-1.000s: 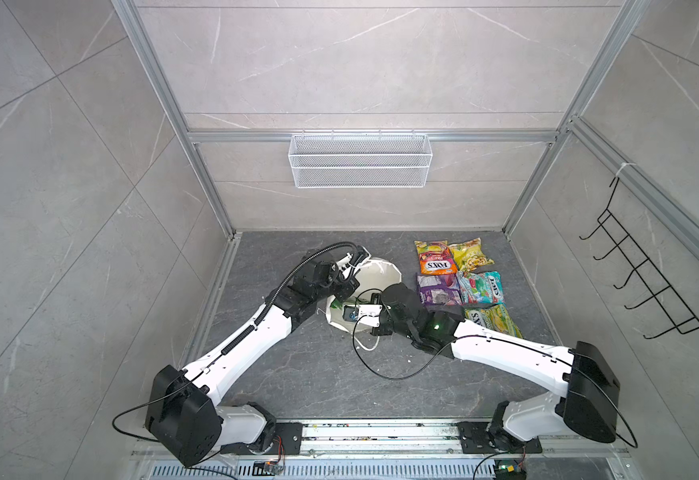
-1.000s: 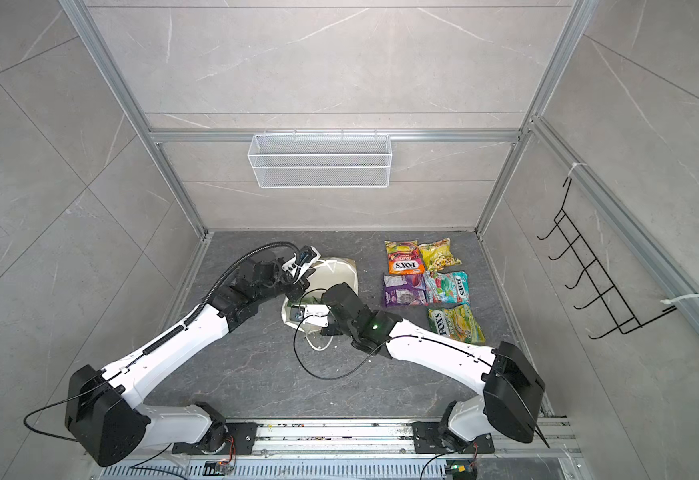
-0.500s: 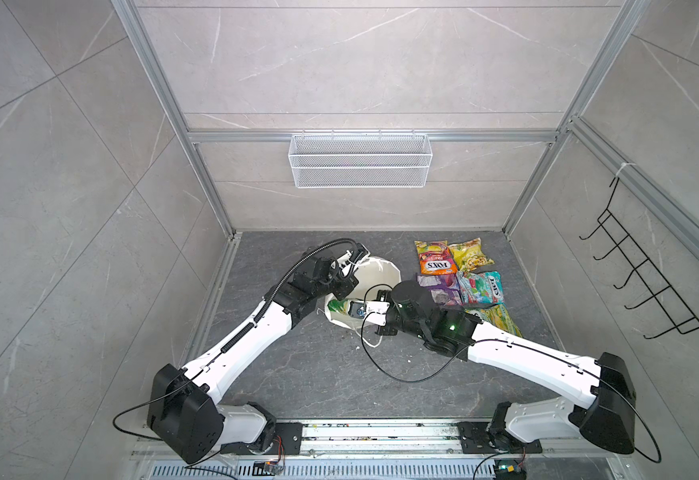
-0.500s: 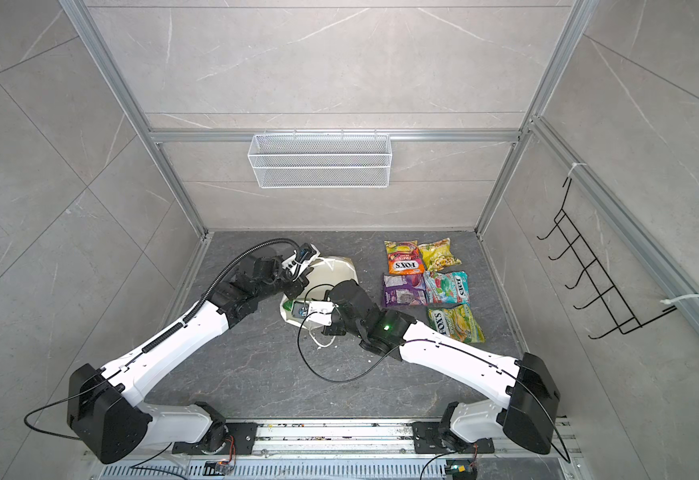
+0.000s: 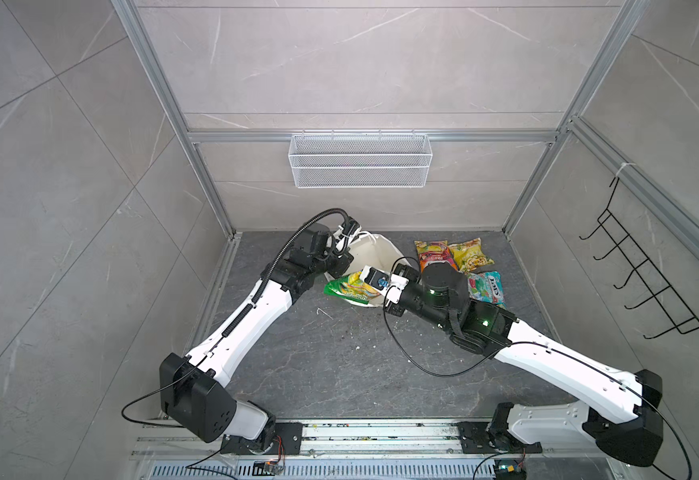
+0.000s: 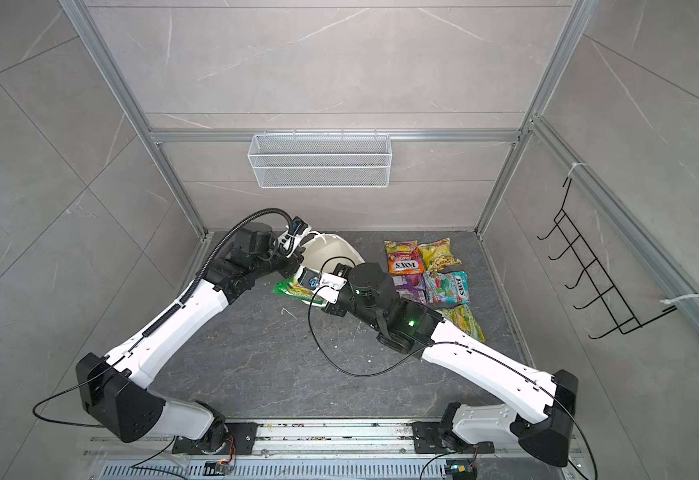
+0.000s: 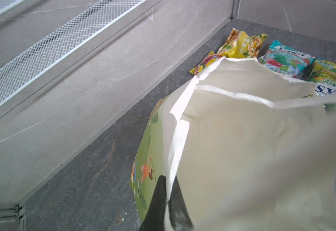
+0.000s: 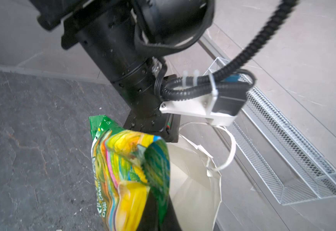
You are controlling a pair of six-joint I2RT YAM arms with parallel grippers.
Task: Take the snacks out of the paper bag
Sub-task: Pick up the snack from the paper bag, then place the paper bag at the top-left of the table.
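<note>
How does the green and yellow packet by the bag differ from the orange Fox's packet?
The green and yellow packet is pinched in the shut right gripper at the mouth of the paper bag. The orange packet lies flat on the table, untouched. The green and yellow packet is creased and folded over, while the orange packet sits grouped with other packets. Both are glossy plastic snack packets.

Bright, even light everywhere I work; shadows are soft. Close up, the paper bag (image 7: 253, 160) looks blurry.
</note>
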